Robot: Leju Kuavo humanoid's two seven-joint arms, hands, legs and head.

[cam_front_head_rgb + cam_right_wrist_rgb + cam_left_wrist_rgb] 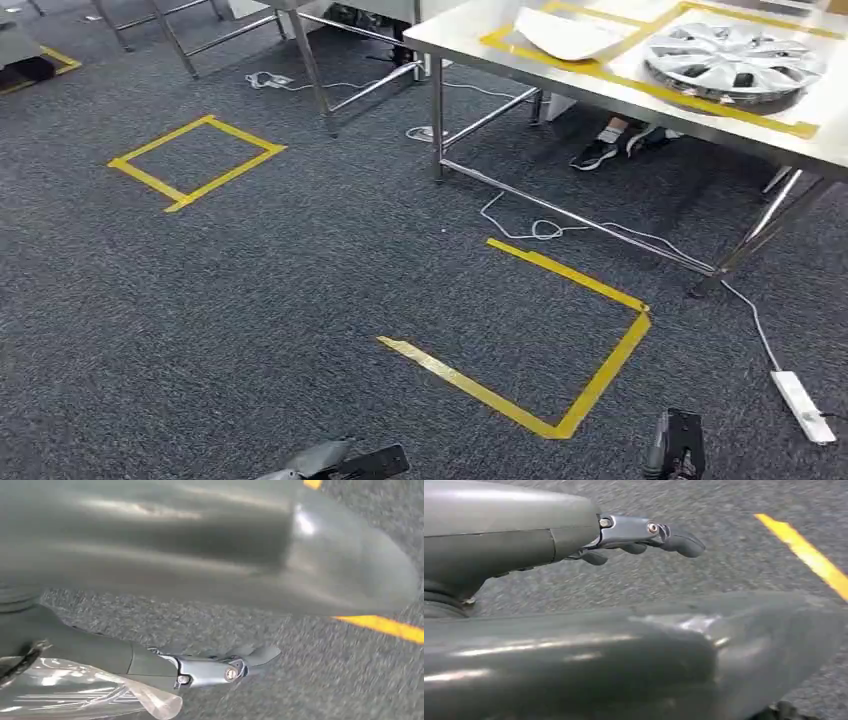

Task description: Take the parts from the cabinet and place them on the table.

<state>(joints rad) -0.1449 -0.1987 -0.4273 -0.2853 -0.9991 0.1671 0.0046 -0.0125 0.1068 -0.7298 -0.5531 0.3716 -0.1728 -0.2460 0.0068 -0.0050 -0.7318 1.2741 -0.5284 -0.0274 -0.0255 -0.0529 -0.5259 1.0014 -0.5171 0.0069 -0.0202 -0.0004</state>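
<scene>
1. Two parts already lie on the worktop [470,35], inside a yellow tape outline: a silver wheel cover [735,62] and, just beside it, a white curved panel [570,35].
2. The left hand [644,537] hangs over the carpet with its fingers loosely extended, grasping nothing.
3. The right hand [220,667] hangs likewise, released; clear plastic film [150,702] shows near its wrist, though I cannot tell what that belongs to.
4. On the carpet floor [300,270], a taped yellow square [195,160] lies well apart from the worktop, and a three-sided tape bay [560,340] lies near it.
5. Judged so: some placing is done, and with both hands free, another fetch from the cabinet probably remains.
</scene>
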